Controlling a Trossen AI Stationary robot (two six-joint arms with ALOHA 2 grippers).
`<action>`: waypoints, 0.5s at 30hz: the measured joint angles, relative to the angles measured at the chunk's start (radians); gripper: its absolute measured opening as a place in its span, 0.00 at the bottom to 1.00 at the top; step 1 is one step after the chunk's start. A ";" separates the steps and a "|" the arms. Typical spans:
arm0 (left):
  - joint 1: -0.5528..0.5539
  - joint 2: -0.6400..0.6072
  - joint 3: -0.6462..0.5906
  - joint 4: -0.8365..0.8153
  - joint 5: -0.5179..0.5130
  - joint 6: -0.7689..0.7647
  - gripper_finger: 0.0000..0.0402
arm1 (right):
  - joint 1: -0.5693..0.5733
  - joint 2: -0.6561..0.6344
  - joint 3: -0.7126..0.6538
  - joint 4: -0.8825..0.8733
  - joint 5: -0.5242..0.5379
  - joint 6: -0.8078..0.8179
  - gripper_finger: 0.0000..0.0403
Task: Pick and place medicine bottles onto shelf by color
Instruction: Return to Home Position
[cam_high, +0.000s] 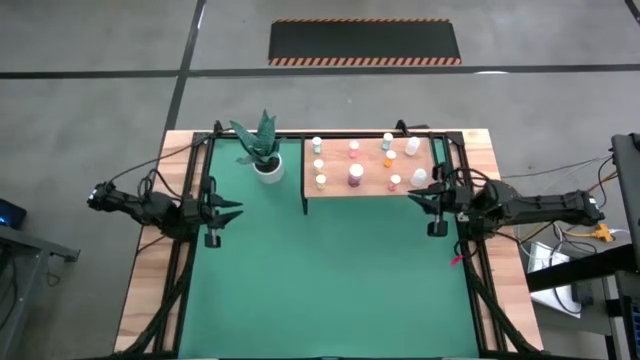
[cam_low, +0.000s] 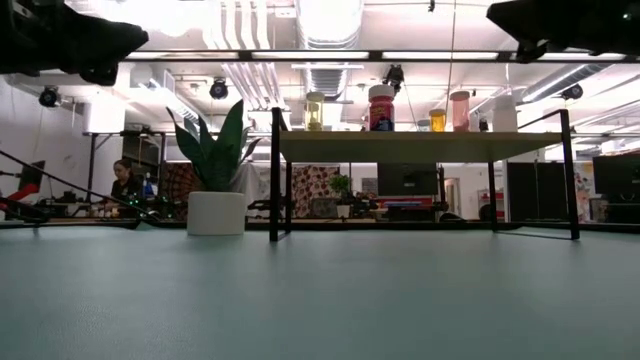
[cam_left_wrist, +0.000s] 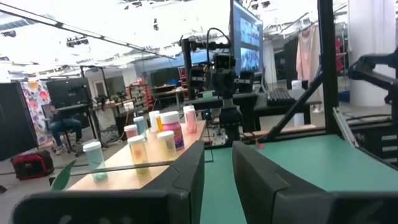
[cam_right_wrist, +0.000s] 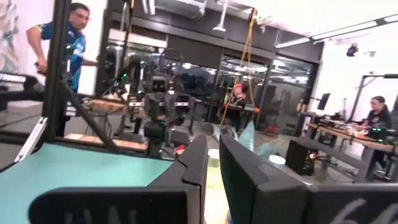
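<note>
Small white-capped medicine bottles (cam_high: 355, 176) stand on the light-brown wooden shelf (cam_high: 338, 190). The left gripper (cam_high: 232, 211) and right gripper (cam_high: 415, 196) sit at the sides of the flat green mat (cam_high: 320, 280), fingers a little apart, empty.

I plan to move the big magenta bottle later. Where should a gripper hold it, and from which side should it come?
Hold the magenta bottle by its round body just under the white cap, coming from above. It stands upright near the front edge of the shelf, and the smaller bottles beside it stand apart, so fingers likely fit on both sides.
</note>
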 joint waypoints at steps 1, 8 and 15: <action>0.000 0.000 0.000 0.001 0.000 0.003 0.16 | 0.000 -0.019 -0.003 -0.018 0.008 0.003 0.08; 0.000 0.001 -0.004 0.004 -0.002 0.003 0.16 | 0.000 -0.178 -0.005 -0.160 0.012 0.019 0.08; -0.001 0.008 -0.005 0.003 -0.002 0.004 0.16 | 0.000 -0.266 -0.035 -0.250 0.008 0.035 0.08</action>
